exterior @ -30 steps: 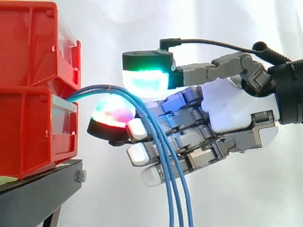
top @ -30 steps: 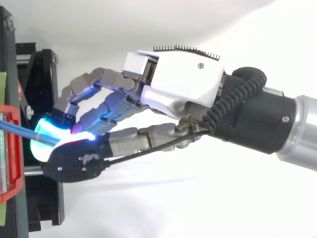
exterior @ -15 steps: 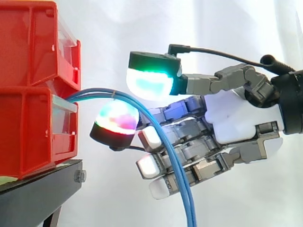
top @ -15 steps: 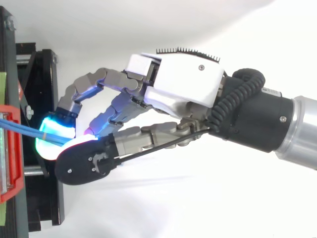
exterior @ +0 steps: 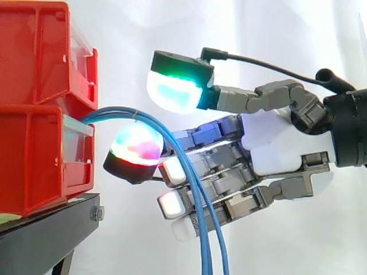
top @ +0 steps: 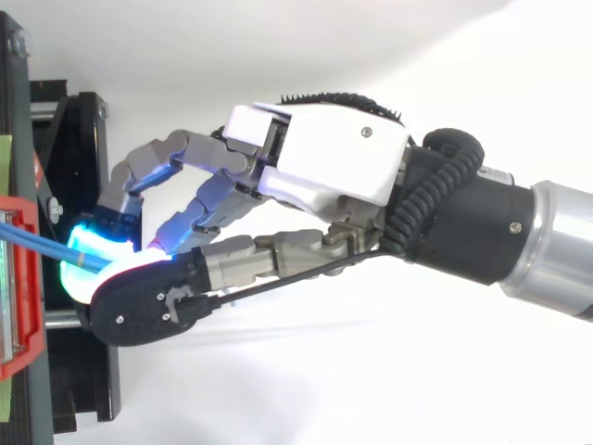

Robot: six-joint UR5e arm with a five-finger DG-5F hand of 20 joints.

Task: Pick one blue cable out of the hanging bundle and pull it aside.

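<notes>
Several blue cables (exterior: 195, 200) come out of the lower red bin (exterior: 34, 160), arch to the right and hang down in front of my hand (exterior: 275, 143). The thumb pad (exterior: 172, 91) glows green above the arch. A finger pad (exterior: 136, 146) glowing in mixed colours sits just under it. A gap shows between the two pads, and the cables run through it without being pinched. The other fingers are stretched out behind the hanging strands. In the top view the cables (top: 37, 239) reach from the bin to the glowing pads of my hand (top: 334, 158).
Two red bins are stacked at the left, the upper one (exterior: 34, 57) above the cables' exit. They rest on a black stand (exterior: 46, 229), whose frame (top: 79, 139) lies just left of the fingertips. A white curtain is behind everything.
The hand drew right and down half a second ago, then came back left. The thumb pad now stands higher above the finger pad than a second ago. The hanging strands have drawn closer together.
</notes>
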